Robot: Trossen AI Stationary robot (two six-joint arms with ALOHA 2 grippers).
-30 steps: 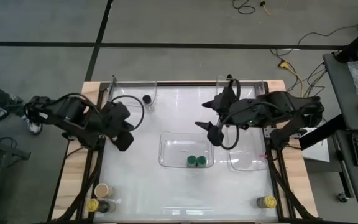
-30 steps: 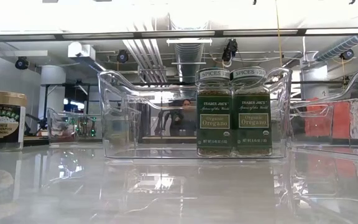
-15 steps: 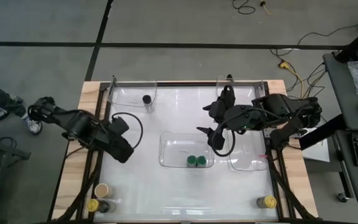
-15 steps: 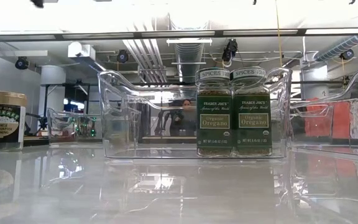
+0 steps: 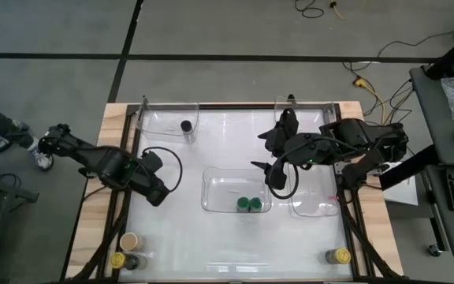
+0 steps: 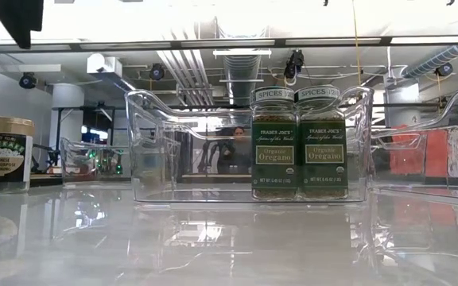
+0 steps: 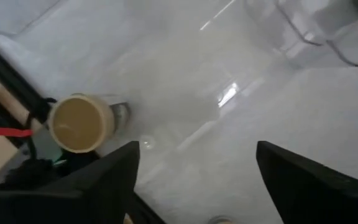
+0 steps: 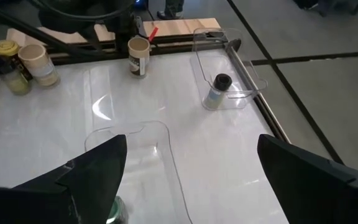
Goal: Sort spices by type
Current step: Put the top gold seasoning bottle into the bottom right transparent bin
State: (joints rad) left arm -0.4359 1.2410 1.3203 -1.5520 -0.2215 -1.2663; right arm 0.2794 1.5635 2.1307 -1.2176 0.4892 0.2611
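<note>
Just off the left side of the middle tray (image 5: 211, 177), the left gripper (image 7: 194, 155) hangs over a tan-lidded jar (image 7: 79, 122) near the tabletop's (image 5: 235, 244) edge, fingers spread wide with nothing between them. The right gripper (image 8: 191, 142) waits above the tray's right end, fingers likewise apart and empty.

Sorting looks well begun: two green jars (image 6: 275, 151) stand side by side inside the middle tray, and one black-lidded jar (image 5: 186, 125) sits in a smaller tray beyond its far left corner. A second tan jar (image 5: 129, 240) and a yellow one (image 5: 117, 259) stand together toward the tray's near left, and another yellow (image 5: 339, 255) toward its near right.

The step in hand appears to be the pickup of the tan jar. Doing it well would mean shifting sideways until the lid sits squarely between the fingers (it lies off to one side in the wrist view), coming straight down, and closing on the body below the lid so the jar stays upright.

A second earlier the left gripper sat farther from the tabletop's near edge, and the low view showed no arm at all; now a dark piece of the arm shows above the jar at that view's far left. The right arm has drawn slightly in.
</note>
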